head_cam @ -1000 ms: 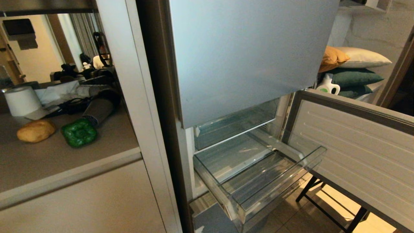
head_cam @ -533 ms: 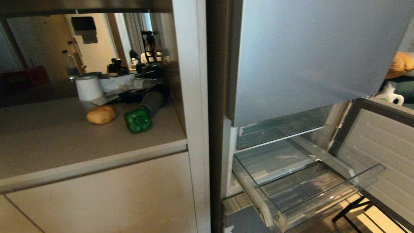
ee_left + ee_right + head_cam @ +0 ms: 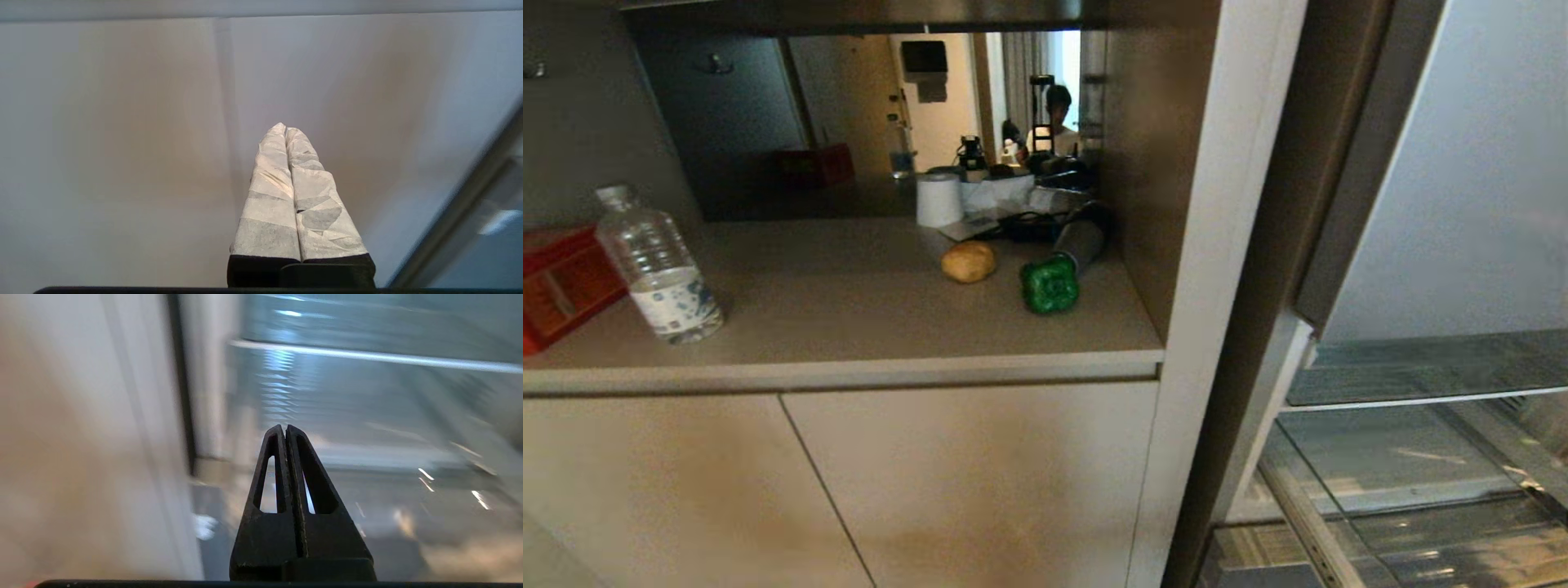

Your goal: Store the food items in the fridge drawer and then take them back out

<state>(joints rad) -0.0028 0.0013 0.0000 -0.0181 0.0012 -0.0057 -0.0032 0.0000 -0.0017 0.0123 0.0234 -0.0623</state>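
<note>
Left gripper (image 3: 285,130): fingers pressed together, empty, facing cabinet doors (image 3: 122,122). Right gripper (image 3: 284,428): pressed together, empty, drawer (image 3: 367,416) just ahead. Potato (image 3: 968,261), pepper (image 3: 1049,285): on counter (image 3: 849,302), apart from both grippers.

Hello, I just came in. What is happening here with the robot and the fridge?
Nothing is being handled right now. The potato and the green bell pepper lie side by side, apart, on the counter in the cabinet niche. The clear fridge drawer stands pulled out at the lower right. The left gripper is shut and empty in front of a beige cabinet door; the right gripper is shut and empty, facing the drawer.
</note>
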